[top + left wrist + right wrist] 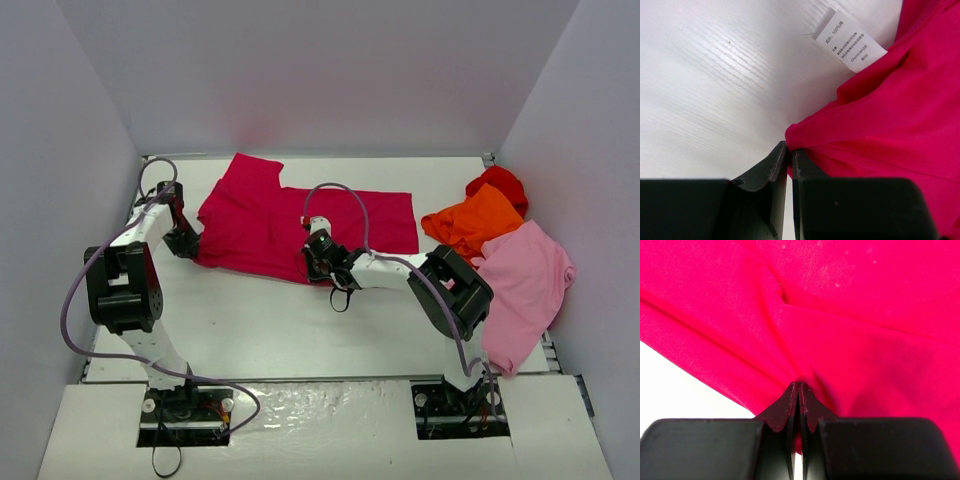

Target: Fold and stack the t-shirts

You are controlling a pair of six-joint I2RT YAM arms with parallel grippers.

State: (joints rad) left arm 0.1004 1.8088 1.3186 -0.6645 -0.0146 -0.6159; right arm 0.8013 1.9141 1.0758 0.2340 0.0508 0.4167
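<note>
The crimson-magenta t-shirt lies spread on the white table, partly folded. My left gripper is shut on its left edge; in the left wrist view the gripper pinches a corner of the crimson cloth beside a white care label. My right gripper is shut on the shirt's near edge; in the right wrist view the gripper bites a fold of crimson cloth. An orange shirt, a bright red shirt and a light pink shirt lie heaped at the right.
White walls enclose the table on the left, back and right. The right arm's body lies low across the table just left of the pink shirt. Light purple cables loop from both arms.
</note>
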